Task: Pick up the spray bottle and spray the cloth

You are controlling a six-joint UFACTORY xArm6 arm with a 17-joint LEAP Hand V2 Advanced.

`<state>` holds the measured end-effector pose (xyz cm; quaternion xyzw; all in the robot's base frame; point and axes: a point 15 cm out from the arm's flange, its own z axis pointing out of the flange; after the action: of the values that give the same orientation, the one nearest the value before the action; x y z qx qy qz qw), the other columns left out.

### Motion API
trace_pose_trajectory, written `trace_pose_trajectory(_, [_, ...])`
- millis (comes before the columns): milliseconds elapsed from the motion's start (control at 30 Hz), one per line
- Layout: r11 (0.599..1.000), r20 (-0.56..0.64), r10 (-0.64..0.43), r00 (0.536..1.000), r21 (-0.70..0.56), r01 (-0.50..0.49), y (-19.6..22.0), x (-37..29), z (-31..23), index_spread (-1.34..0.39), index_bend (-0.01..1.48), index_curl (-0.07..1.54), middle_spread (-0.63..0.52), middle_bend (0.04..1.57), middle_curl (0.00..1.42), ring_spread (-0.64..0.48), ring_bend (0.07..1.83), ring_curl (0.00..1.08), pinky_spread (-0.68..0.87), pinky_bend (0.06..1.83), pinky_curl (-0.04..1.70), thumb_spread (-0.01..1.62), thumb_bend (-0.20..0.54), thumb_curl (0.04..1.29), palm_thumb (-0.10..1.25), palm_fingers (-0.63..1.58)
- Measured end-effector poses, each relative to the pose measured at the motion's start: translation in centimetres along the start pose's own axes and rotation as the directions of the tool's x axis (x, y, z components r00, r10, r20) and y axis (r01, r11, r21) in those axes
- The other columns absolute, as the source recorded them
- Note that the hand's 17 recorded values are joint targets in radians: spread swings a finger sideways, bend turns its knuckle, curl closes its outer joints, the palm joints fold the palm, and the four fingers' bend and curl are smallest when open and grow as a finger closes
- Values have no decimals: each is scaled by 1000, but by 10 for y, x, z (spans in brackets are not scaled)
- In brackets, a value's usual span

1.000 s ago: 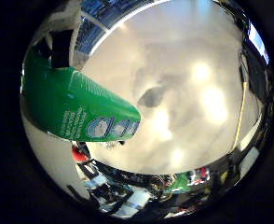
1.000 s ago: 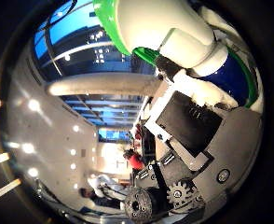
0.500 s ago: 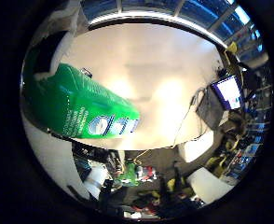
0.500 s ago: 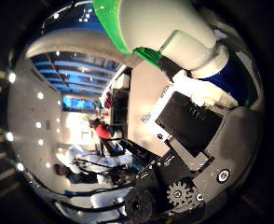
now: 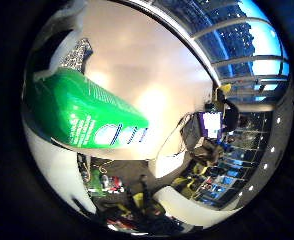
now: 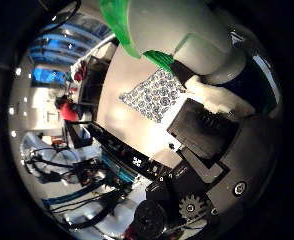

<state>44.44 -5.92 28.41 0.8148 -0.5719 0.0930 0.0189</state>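
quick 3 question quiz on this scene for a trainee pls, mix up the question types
1. True or false: the green spray bottle is close against the palm of the robot hand.
2. Multiple choice: the patterned cloth lies A) flat on the light table; B) draped over the bottle; C) in a bin.
3. Fill in: the bottle's body is green and its upper part is ____.

Key: 1 true; 2 A; 3 white.
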Motion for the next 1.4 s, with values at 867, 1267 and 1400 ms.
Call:
trace_pose_trajectory(867, [982,-162,-185,969,-56,178,-54,-90,40,-204,1116,728,-78,1347,595,-146,1476,559,-172,1002,1355,627,-20,885,1046,1196])
trace_pose_trajectory(1267, [984,-160,-179,971,-51,173,-53,-90,39,-205,1114,734,-78,1347,601,-146,1474,559,-177,994,1367,600,-21,898,1035,1199])
trace_pose_trajectory(1400, [987,-155,-160,975,-33,157,-57,-87,31,-206,1108,735,-78,1348,602,-146,1476,560,-179,994,1370,594,-20,901,1034,1196])
